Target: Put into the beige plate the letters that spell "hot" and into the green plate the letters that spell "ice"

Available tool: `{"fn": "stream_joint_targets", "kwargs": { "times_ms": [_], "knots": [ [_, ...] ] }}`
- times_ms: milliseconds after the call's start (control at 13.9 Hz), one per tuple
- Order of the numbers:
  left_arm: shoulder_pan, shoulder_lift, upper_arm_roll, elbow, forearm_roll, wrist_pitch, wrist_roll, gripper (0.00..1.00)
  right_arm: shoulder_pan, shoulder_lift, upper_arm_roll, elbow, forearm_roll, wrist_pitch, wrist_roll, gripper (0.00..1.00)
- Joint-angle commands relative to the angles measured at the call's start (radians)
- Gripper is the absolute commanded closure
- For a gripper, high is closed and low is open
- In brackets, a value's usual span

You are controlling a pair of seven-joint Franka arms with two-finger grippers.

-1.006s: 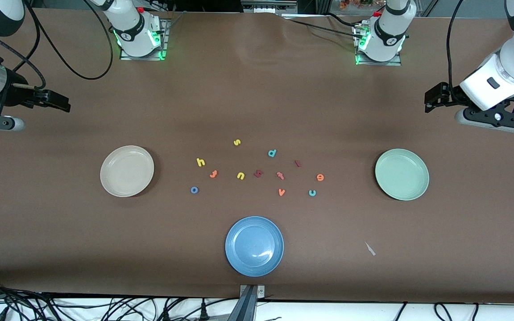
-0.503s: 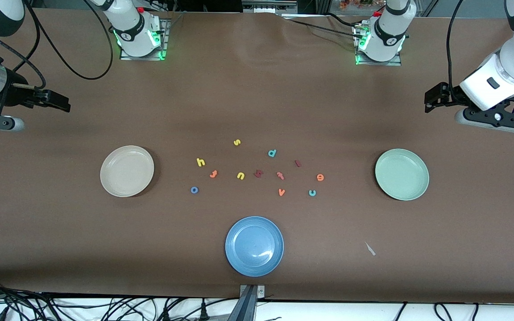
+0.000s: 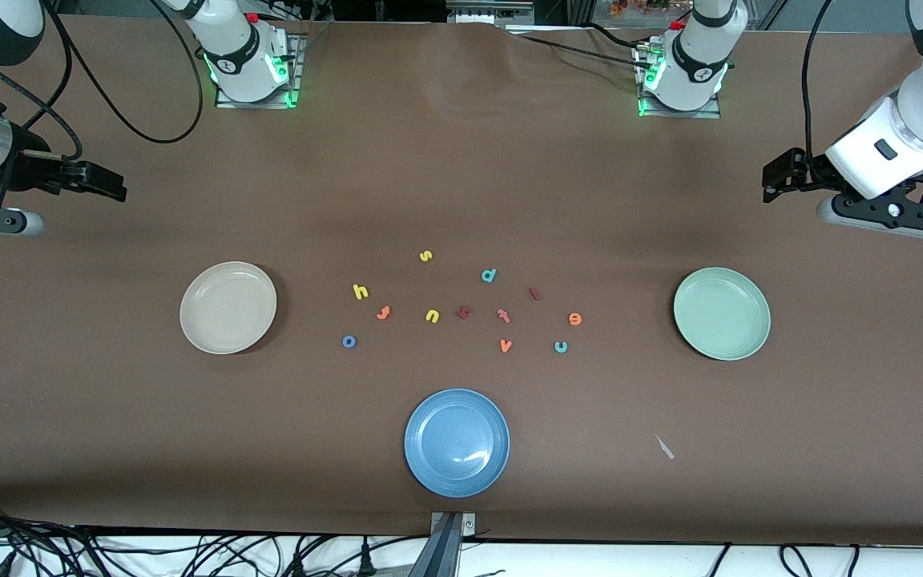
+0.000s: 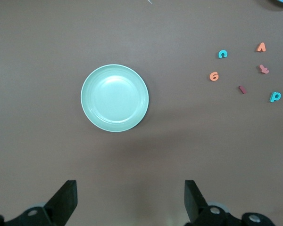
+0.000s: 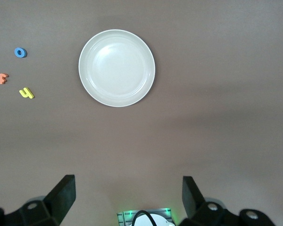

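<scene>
The yellow h (image 3: 360, 292), orange t (image 3: 384, 312) and blue o (image 3: 349, 341) lie on the table beside the empty beige plate (image 3: 227, 307). The dark red i (image 3: 535, 294), orange e (image 3: 575, 319) and teal c (image 3: 561, 346) lie toward the empty green plate (image 3: 721, 313). My right gripper (image 3: 101, 183) hangs open and empty above the table's right-arm end, looking down on the beige plate (image 5: 117, 68). My left gripper (image 3: 778, 175) hangs open and empty above the left-arm end, looking down on the green plate (image 4: 114, 98).
Other letters lie among them: yellow s (image 3: 425, 256), teal d (image 3: 489, 276), yellow n (image 3: 432, 316), a dark red letter (image 3: 464, 312), a redder-orange t (image 3: 503, 315) and orange v (image 3: 505, 345). A blue plate (image 3: 457, 442) sits nearest the front camera. A small pale scrap (image 3: 664, 447) lies beside it.
</scene>
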Motion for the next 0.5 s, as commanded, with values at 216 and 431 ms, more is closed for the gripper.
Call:
{"fn": "stream_joint_targets", "kwargs": {
  "times_ms": [216,431],
  "knots": [
    [0.0,0.012,0.001,0.03,-0.006,-0.023,0.013,0.0,-0.006,0.007,0.005,0.018,-0.004,-0.008,0.006,0.0],
    [-0.003,0.012,0.001,0.03,-0.006,-0.023,0.011,0.0,-0.008,0.007,0.005,0.018,-0.004,-0.006,0.006,0.0]
  ]
}}
